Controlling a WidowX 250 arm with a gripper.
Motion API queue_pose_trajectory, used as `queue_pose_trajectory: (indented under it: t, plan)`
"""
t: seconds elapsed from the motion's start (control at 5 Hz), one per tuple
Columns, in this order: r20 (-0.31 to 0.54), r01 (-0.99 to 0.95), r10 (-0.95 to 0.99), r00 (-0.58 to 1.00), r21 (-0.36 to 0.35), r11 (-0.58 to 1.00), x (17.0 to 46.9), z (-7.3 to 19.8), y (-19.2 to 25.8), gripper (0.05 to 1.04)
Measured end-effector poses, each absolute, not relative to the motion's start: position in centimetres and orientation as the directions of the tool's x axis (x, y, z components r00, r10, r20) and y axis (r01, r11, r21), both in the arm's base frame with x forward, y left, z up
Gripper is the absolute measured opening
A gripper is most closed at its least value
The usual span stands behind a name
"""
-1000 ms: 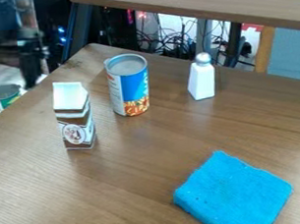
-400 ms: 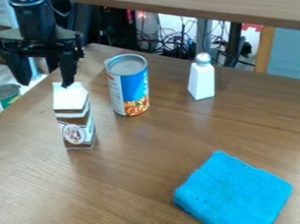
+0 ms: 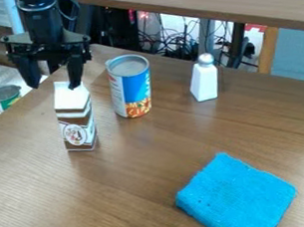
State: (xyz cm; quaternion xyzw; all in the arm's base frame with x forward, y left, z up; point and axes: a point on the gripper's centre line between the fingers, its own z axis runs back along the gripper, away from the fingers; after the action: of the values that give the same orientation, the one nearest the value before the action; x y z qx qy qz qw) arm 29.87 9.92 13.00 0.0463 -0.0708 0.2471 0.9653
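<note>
The black gripper (image 3: 54, 88) hangs at the upper left with its two fingers apart and nothing between them. Its right fingertip overlaps the white top of a small brown and white carton (image 3: 77, 126); whether they touch I cannot tell. Right of the carton stands a blue and white can (image 3: 130, 87), upright. Farther right is a white shaker (image 3: 204, 79) with a rounded metallic cap. A folded bright blue cloth (image 3: 236, 195) lies at the lower right.
The brown wooden table (image 3: 139, 166) carries all these things. A raised wooden shelf (image 3: 205, 1) crosses the top. Past the table's left edge, lower down, a green-labelled can (image 3: 6, 96) stands. Cables hang behind the back edge.
From the upper left, the gripper has moved right and come over the carton's left side, then shifted slightly farther right. The objects on the table have stayed put.
</note>
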Motion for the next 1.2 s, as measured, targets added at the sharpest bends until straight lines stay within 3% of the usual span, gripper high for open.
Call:
queue_pose_trajectory:
  t: [1.0,1.2]
  plan:
    - [0.152,-0.472,0.465,0.872,0.012,0.881,31.0,13.6,8.2,1.0]
    - [0.147,-0.429,0.428,0.892,-0.029,0.903,31.2,13.5,7.5,1.0]
